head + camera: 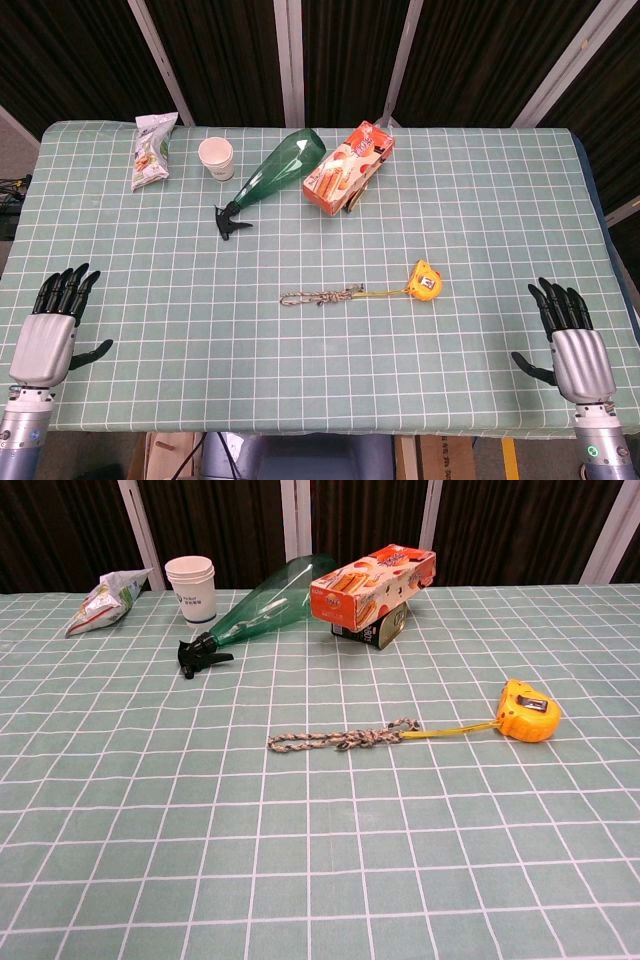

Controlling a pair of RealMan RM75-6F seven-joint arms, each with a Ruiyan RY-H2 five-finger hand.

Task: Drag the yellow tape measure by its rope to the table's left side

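Observation:
The yellow tape measure (425,281) (527,711) lies on the green checked table, right of centre. Its braided rope (320,297) (342,739) stretches out to the left, joined to the case by a short yellow strip. My left hand (55,323) hovers near the front left edge, fingers spread, holding nothing. My right hand (567,335) hovers near the front right edge, also spread and empty. Both hands are far from the rope. Neither hand shows in the chest view.
At the back lie a green spray bottle (270,178) on its side, a white paper cup (216,157), a snack bag (152,149) and an orange box (348,167) resting on a dark object. The table edge (300,430) runs along the front.

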